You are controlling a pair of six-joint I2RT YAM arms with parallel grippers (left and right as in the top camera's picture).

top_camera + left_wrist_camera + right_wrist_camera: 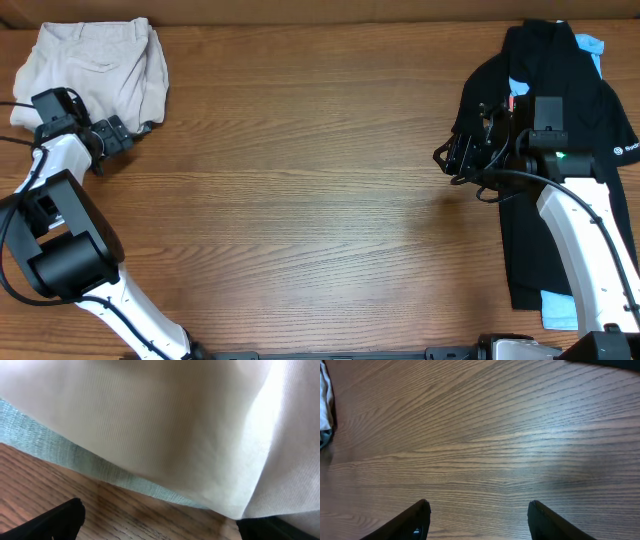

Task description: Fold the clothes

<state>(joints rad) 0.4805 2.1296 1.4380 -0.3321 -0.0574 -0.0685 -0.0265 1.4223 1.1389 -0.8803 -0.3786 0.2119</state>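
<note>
Resting folded at the far left of the brown wooden surface [300, 200], the light beige khaki cotton shorts [95, 60] seem nearly done. The left hand [122, 132] gapes at their near edge, holding nothing; it likely needs only a clean retreat. A light-blue woven strip [60, 447] beneath could snag. The right hand [477, 520] gapes over bare wood beside a black garment [560, 90].

You saw light beige khaki shorts [95, 70], light-blue denim [50, 442] under them, a black garment [560, 110], and a brown wood-grain table [300, 180].
</note>
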